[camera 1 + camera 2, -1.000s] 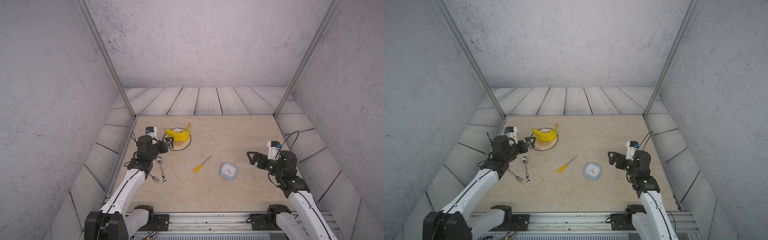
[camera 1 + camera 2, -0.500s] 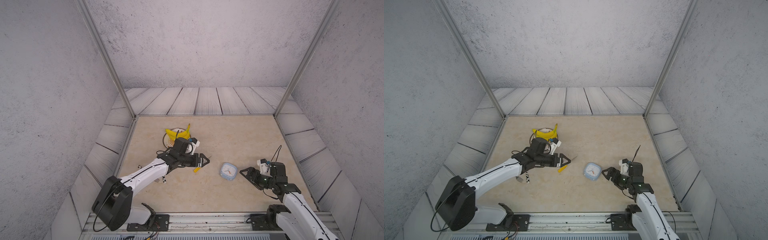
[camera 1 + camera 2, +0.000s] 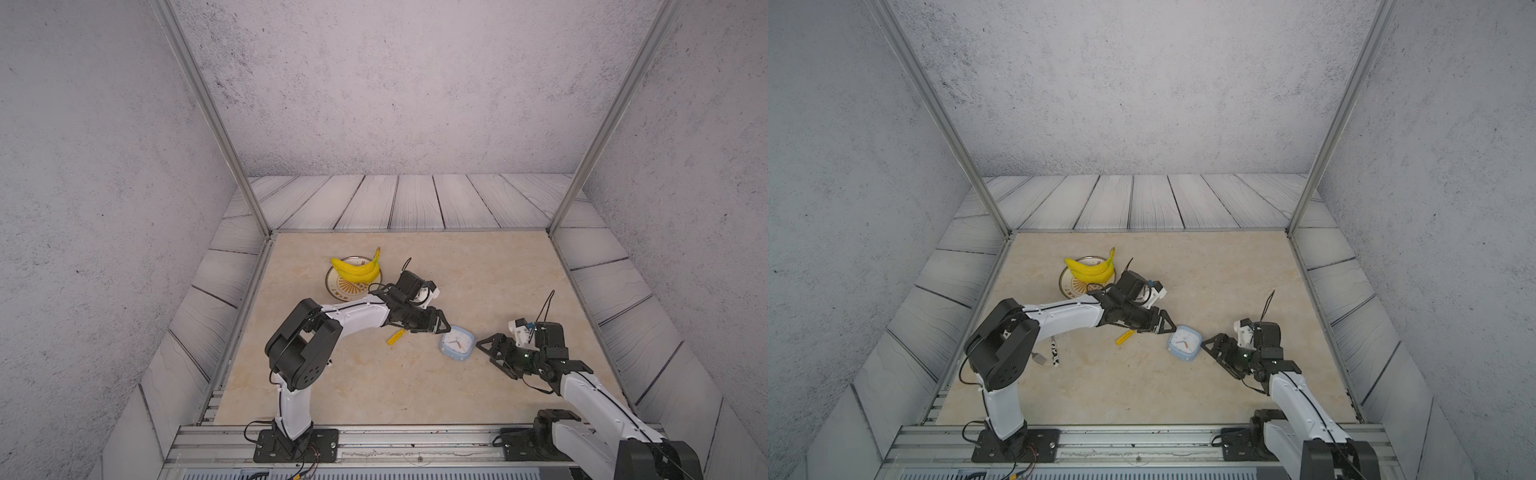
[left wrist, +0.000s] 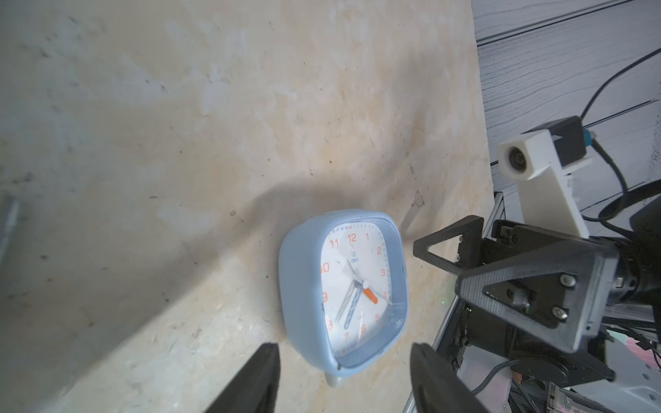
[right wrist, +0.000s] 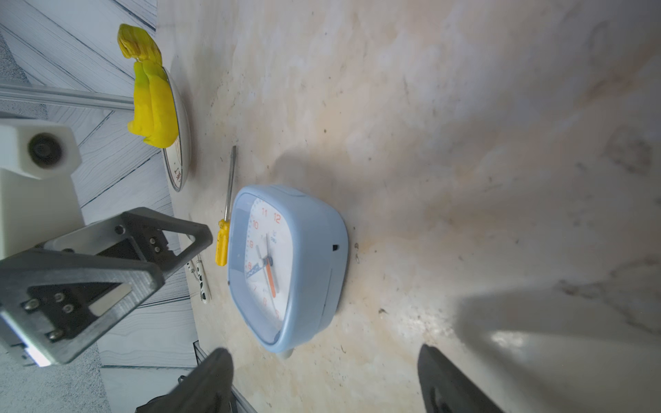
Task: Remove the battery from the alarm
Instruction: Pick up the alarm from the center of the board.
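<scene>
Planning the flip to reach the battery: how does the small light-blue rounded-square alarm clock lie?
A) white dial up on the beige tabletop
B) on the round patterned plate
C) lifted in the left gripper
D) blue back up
A: the light-blue alarm clock shows its white dial upward, lying on the beige tabletop between the open left gripper and right gripper.

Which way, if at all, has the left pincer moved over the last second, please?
Yes. The left pincer has swung away from the plate, toward the robot's right, and now sits open at the alarm.
</scene>
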Robot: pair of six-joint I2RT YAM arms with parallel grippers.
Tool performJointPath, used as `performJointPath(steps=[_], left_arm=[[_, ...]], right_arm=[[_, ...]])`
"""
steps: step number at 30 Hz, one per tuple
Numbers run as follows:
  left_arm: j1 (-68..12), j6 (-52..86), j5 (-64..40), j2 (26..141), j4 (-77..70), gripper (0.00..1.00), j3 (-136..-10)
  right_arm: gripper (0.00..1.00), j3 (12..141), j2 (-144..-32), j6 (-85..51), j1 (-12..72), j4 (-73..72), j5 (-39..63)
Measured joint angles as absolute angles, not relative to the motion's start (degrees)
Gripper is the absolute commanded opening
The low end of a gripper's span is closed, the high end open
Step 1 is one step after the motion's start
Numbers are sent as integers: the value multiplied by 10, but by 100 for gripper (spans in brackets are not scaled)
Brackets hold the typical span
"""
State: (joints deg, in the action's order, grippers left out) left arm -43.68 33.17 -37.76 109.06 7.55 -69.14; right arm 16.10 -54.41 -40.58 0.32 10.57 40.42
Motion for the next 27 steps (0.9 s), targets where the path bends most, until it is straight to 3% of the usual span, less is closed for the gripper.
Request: performJointPath(steps=[16,27], left_arm=[[-438,336,-408,1145,77,42,-697],[-438,363,-406,1145,43,35,-682]], right_arm=[[80,155,-620,-417,6,41,418],[79,150,-676,-442,16,-43,446]])
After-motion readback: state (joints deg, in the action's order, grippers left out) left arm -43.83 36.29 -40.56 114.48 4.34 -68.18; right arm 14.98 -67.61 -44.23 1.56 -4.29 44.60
